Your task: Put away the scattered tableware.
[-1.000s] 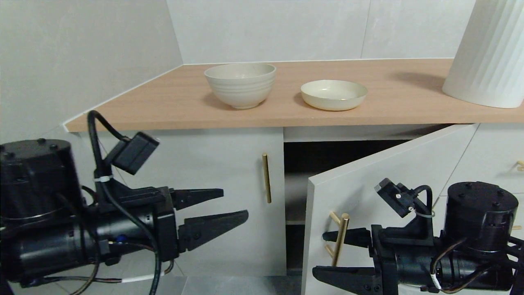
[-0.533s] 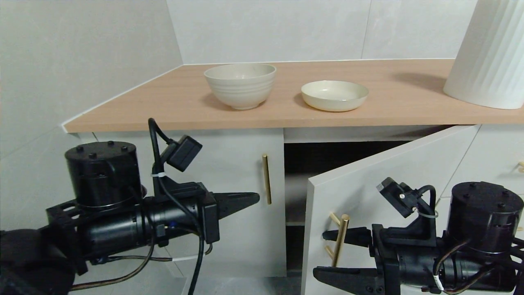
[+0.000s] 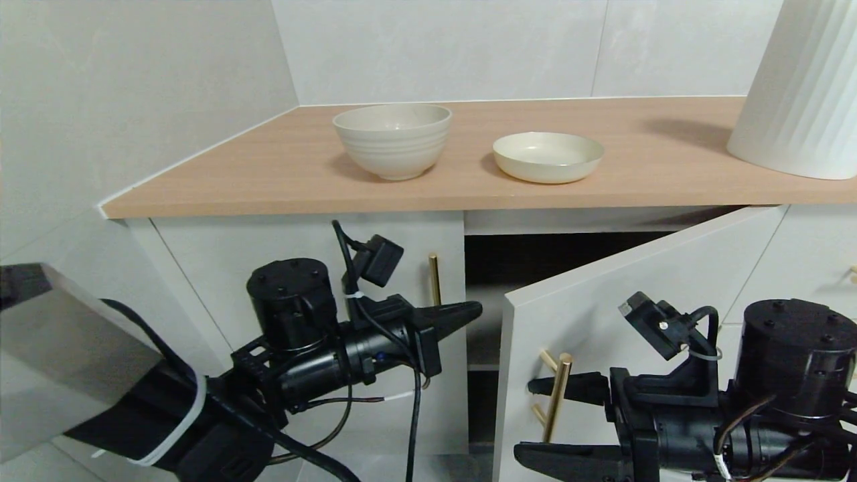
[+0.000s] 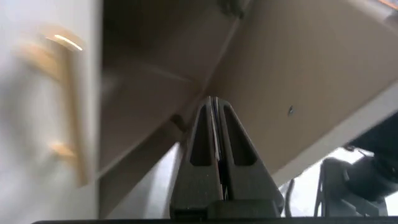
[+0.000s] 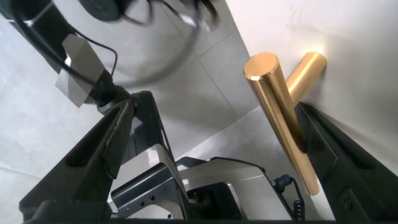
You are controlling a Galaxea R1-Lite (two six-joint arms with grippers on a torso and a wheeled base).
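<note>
Right, left tool (image 3: 477, 309) pinched fully closed, empty, tip at the cupboard opening (image 3: 535, 258). Right tool (image 3: 523, 418) spread wide, straddling the gold door handle (image 3: 557, 395) without clamping it. Bowl (image 3: 392, 139) and dish (image 3: 548, 155) sit side by side on the worktop (image 3: 268, 181).

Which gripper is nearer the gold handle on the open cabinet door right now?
Right. The right gripper is open, straddling the open door's gold handle. The left gripper, shut, points at the cabinet opening, beside the closed door's handle.
</note>
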